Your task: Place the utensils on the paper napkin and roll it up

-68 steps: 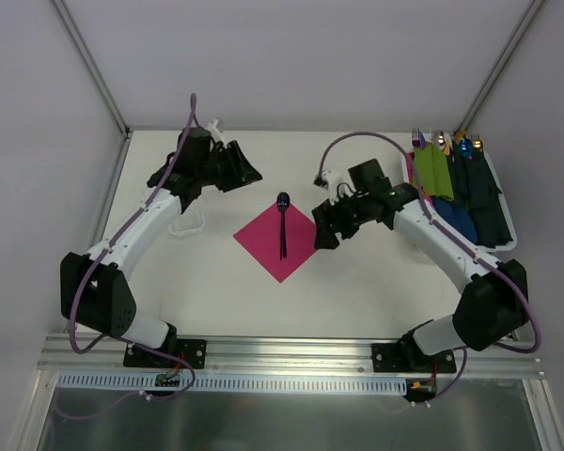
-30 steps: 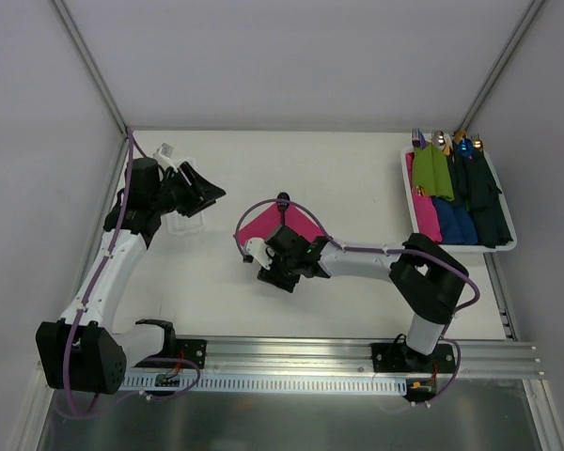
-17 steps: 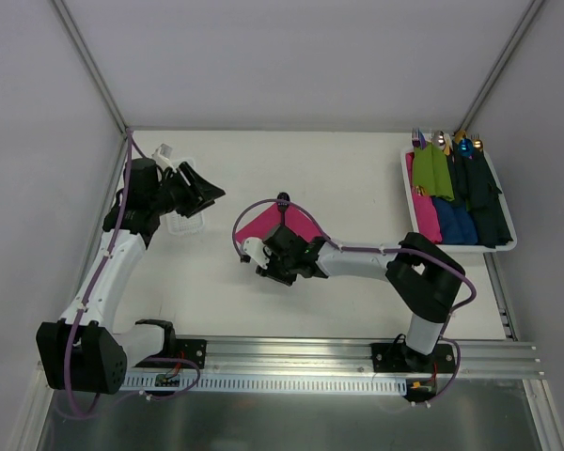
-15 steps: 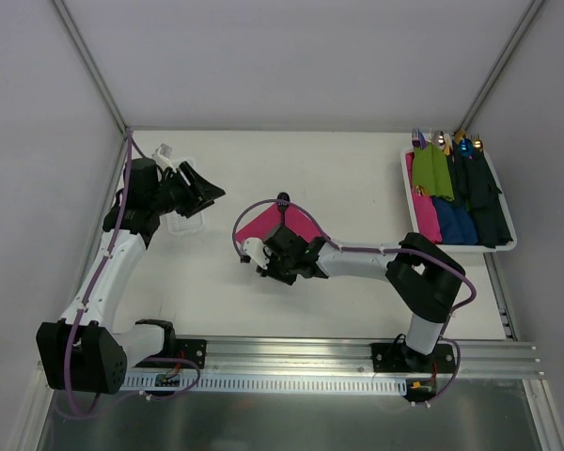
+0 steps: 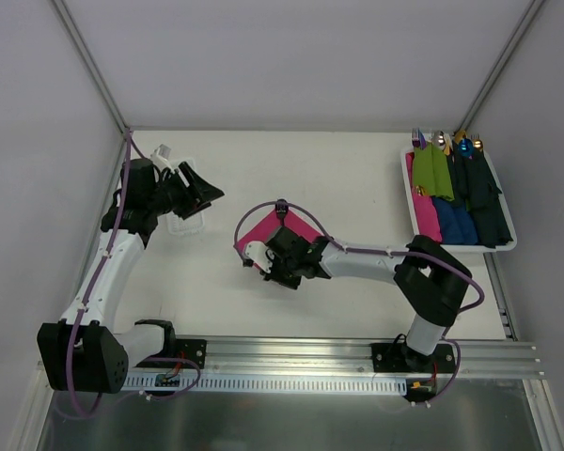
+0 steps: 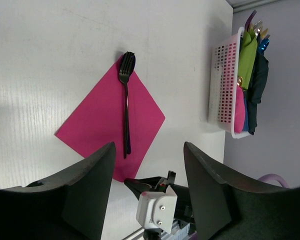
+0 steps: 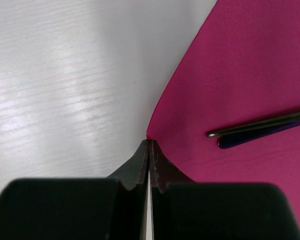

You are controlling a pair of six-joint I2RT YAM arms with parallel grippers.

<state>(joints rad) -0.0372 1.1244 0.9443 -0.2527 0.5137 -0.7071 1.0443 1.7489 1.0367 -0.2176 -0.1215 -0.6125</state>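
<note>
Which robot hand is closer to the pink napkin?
The right. The right hand is shut on the napkin at its near corner, touching it. The left hand hangs open off to the napkin's left, well apart from it.

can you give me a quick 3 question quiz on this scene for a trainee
1. True or false: the fork lies on the napkin.
2. The right claw is: A open above the napkin; B shut on the napkin's corner; C holding the fork.
3. Fill in: the rolled bundles sit in a ____.
Key: 1 true; 2 B; 3 basket.
</note>
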